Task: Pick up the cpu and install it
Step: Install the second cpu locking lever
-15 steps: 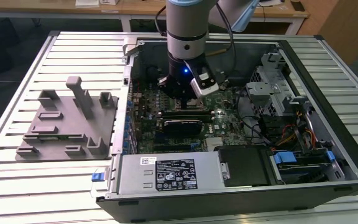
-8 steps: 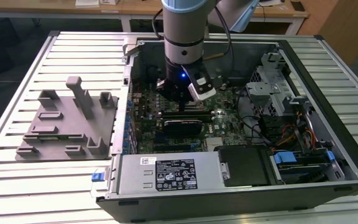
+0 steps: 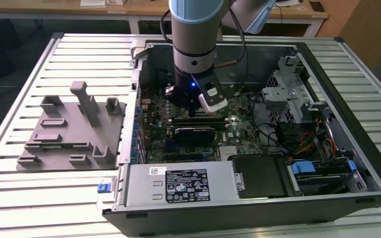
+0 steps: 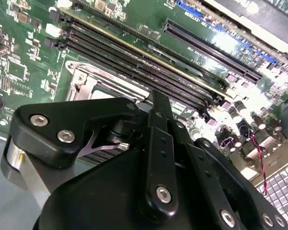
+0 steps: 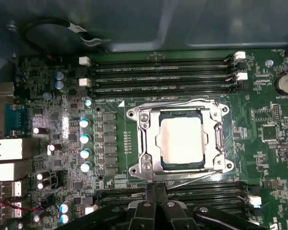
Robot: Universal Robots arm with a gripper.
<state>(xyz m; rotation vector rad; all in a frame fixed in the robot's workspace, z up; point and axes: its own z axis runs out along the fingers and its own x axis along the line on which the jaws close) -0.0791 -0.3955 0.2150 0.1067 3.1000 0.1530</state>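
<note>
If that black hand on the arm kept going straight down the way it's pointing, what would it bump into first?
Probably the motherboard, at the memory slots just beside the socket, where the cpu already sits. The hand hangs above that spot; the exact depth is unclear.

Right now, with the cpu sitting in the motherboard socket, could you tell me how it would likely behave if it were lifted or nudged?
The cpu looks like a flat square with a metal top plate, so it is probably stiff, not floppy. Lying flat inside the socket frame, it should not roll or tip, and a sideways nudge would likely be blocked. Its smooth top may be slippery, and it is probably fragile.
</note>
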